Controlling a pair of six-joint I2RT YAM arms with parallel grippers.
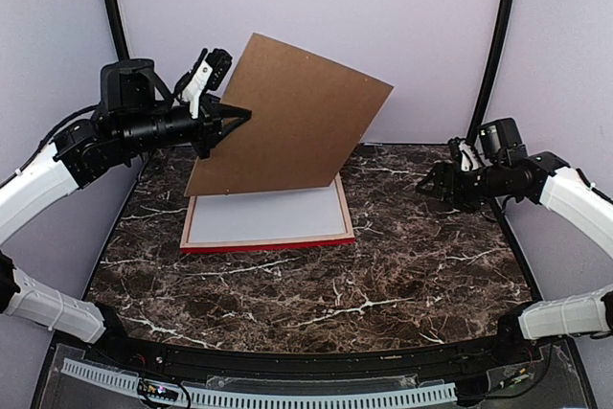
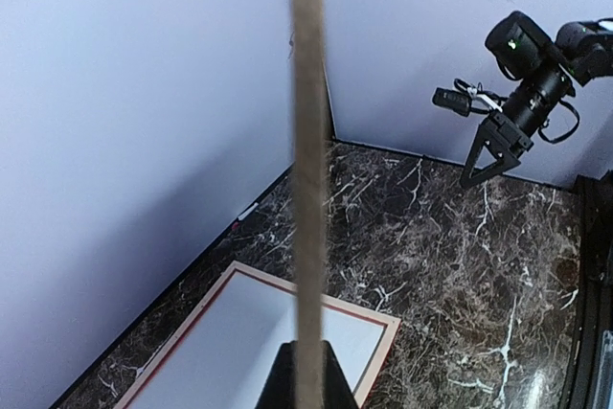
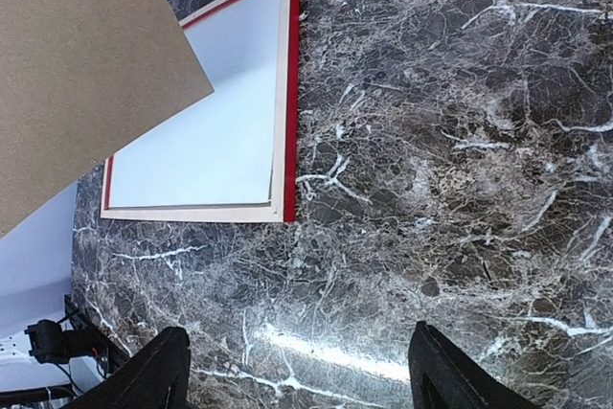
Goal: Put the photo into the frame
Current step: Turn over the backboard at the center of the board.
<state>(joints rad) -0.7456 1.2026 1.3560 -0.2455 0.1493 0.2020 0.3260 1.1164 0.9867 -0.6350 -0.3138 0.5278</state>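
Observation:
The frame (image 1: 268, 244) lies flat at the back left of the marble table, pale wood side up, its red face showing along the edges (image 3: 290, 93). A plain white sheet (image 1: 263, 217) fills it. No printed side of the photo shows, and I cannot tell whether this sheet is the photo. My left gripper (image 1: 235, 120) is shut on the left edge of a brown backing board (image 1: 287, 122), holding it tilted in the air above the frame. In the left wrist view the board (image 2: 308, 141) runs edge-on between the fingers (image 2: 278, 380). My right gripper (image 1: 428, 187) hovers open and empty at the right.
Pale walls close in the table on the left, back and right. The board's lower right corner (image 1: 335, 179) hangs in the air by the frame's right rail. Bare marble (image 1: 383, 275) stretches in front of and right of the frame. The right arm (image 2: 522, 83) hovers over the back right corner.

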